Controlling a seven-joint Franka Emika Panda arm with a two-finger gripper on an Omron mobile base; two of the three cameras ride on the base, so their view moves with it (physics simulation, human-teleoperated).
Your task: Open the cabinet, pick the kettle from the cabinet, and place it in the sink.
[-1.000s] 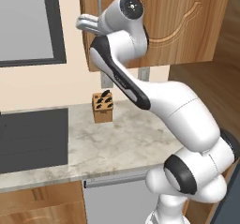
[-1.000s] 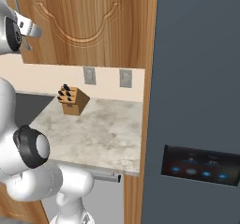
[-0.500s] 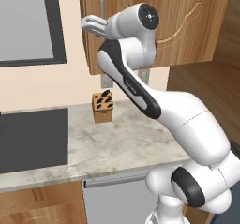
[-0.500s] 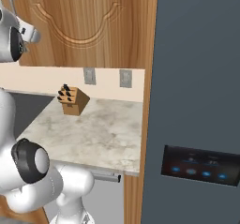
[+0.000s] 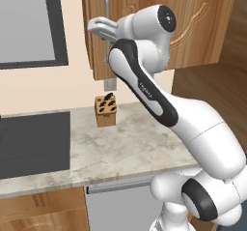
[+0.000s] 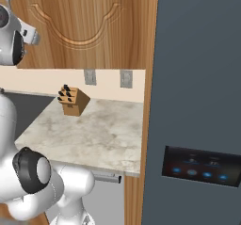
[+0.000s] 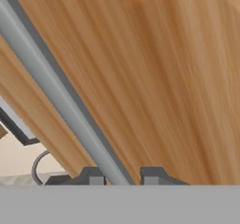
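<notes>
Arm reaches up and forward from the base, elbow bent, wrist turned left so the gripper (image 5: 99, 26) meets the handle (image 5: 105, 27) on the left edge of the cabinet (image 5: 193, 27). In the hand view the handle (image 7: 56, 94) runs diagonally and passes between the two fingertips (image 7: 92, 176) — jaws still open round the bar, one tip on each side.

Cabinet door shows no clear gap at its edge, so its inside is hidden; kettle cannot be located. Dark panel (image 5: 31, 143) set in the counter (image 5: 130, 143) at left is cut off by the frame edge. Knife block (image 5: 106, 110) stands on the counter by the wall, below the handle. In the right base view the hand is cut off at the left edge.
</notes>
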